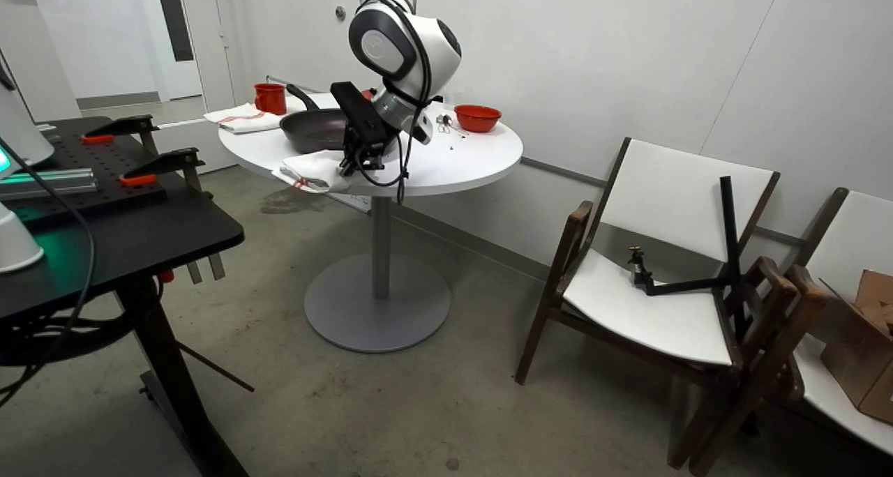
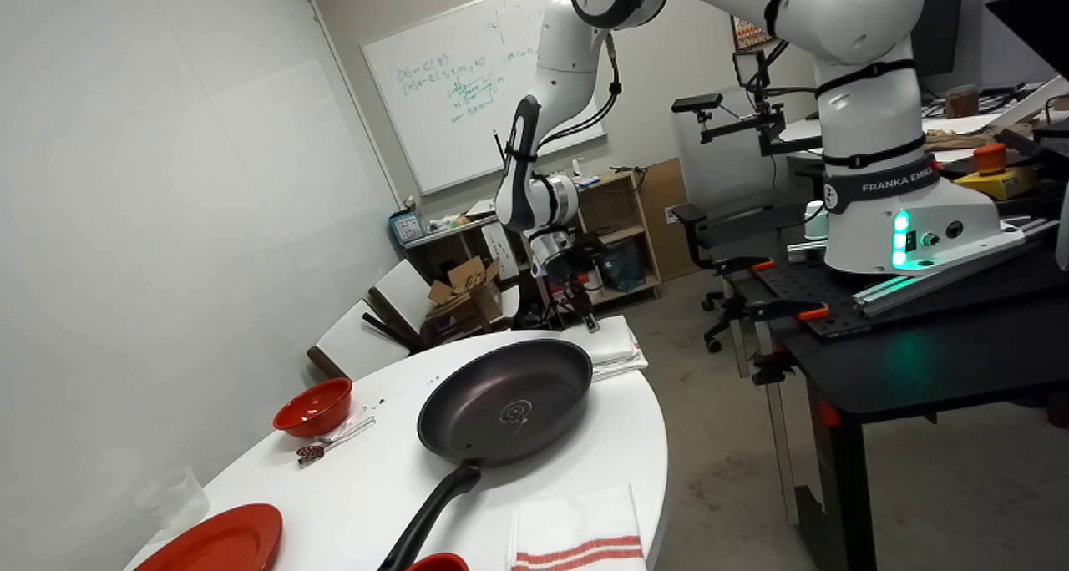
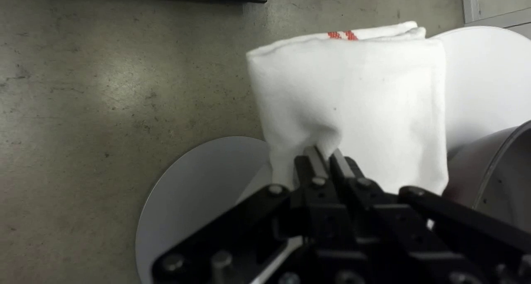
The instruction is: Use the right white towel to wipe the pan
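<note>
And a fold of the white towel (image 3: 390, 105) is pinched by the hand (image 3: 325, 151) at the edge of the table (image 1: 467, 157), just beside the pan (image 2: 505, 404); over the rim it should be lifted, then pressed flat.

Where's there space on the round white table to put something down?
A good bare patch of the table is between the pan, red bowl and red plate. Another lies near the rim, between the bowl and the gripper. It's crowded beside the pan, where the gripper pinches a white towel, and by the red mug and other towel.
</note>
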Controlling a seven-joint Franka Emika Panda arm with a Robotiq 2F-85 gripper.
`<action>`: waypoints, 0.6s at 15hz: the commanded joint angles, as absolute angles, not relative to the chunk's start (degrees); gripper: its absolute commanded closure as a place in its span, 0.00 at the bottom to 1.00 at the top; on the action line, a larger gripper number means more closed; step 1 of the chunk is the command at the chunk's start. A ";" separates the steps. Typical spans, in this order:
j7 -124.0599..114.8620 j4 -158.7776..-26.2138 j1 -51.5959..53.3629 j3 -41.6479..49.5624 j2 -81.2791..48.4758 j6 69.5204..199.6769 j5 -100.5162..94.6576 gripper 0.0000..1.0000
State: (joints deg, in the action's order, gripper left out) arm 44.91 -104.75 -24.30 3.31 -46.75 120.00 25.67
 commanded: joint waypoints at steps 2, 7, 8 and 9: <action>44.85 -109.54 -25.04 2.60 -40.82 122.47 24.88 0.98; 44.97 -117.98 -23.83 3.07 -30.45 128.42 24.78 0.98; 44.91 -120.50 -23.38 3.06 -27.75 129.73 24.85 0.98; 44.88 -122.48 -23.02 3.04 -25.17 130.75 25.02 0.98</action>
State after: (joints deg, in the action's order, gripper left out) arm 44.96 -113.90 -24.04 3.30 -34.18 126.72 25.67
